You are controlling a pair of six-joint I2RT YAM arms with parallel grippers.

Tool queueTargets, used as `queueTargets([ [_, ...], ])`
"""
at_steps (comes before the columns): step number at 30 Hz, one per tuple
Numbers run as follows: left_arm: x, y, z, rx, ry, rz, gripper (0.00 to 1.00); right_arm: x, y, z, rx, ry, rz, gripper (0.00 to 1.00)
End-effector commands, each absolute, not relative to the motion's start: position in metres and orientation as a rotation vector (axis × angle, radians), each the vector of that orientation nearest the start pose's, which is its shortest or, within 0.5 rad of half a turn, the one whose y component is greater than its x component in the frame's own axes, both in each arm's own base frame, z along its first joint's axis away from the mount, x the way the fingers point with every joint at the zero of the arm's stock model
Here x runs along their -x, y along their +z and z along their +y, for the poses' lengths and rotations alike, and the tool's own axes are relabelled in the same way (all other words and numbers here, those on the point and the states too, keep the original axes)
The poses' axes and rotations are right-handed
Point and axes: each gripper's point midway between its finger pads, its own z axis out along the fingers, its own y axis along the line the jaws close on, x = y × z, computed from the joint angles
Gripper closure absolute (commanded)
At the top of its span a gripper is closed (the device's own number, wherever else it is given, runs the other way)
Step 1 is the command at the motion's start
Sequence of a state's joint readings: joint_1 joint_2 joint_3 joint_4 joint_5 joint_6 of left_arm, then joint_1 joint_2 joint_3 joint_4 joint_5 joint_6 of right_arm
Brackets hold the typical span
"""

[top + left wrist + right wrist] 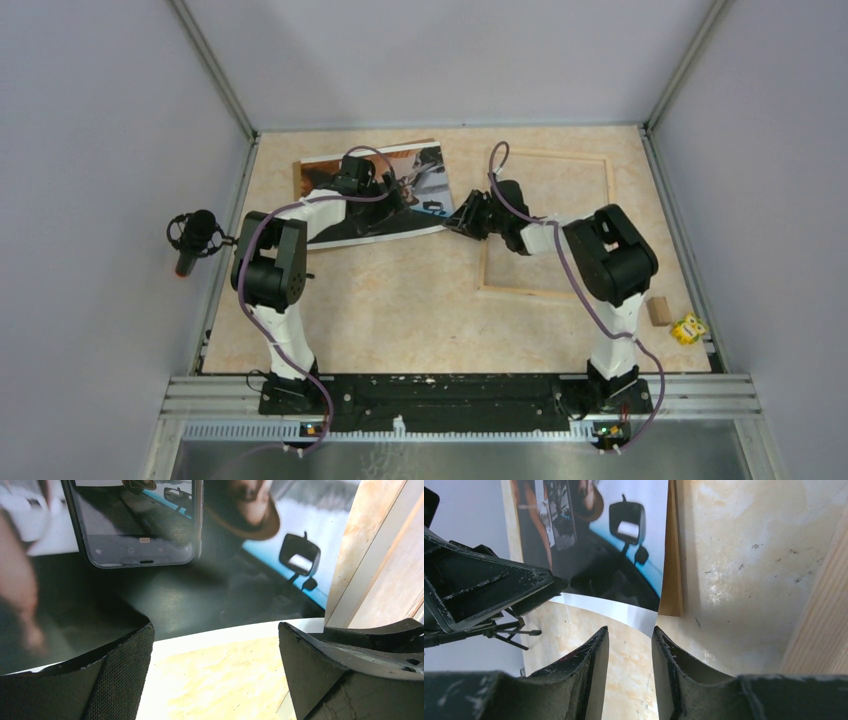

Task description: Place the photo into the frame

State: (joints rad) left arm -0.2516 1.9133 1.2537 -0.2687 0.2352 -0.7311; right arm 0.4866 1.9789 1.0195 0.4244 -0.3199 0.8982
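Observation:
The photo (385, 190) lies picture side up at the back left, on the brown backing board (299, 176). The frame (548, 292) lies flat at the back right. My left gripper (405, 198) is open over the photo's near right part. In the left wrist view (215, 645) the photo's (210, 590) white near edge runs across the wide gap between the fingers. My right gripper (458, 222) is at the photo's near right corner. In the right wrist view (630, 630) it is slightly open and empty, and the photo's white corner (644, 621) reaches its fingertips.
A small wooden block (657, 310) and a yellow object (688, 328) lie near the right front corner. A black microphone (193, 236) stands off the left edge. Grey walls enclose the table. The backing board's edge (671, 555) shows beside the photo.

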Motion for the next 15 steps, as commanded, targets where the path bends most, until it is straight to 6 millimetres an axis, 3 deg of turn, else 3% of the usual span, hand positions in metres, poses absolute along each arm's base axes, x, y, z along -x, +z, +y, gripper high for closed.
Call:
queueTargets([
  [1,-0.384,0.007,-0.171,0.56,-0.574,2.742,0.02,-0.411,0.071,0.322,-0.235,1.19,2.2,0.63],
  [15,-0.383,0.003,-0.169,0.556,-0.547,2.752,0.02,-0.438,0.052,0.326,-0.288,1.266,2.182,0.64],
])
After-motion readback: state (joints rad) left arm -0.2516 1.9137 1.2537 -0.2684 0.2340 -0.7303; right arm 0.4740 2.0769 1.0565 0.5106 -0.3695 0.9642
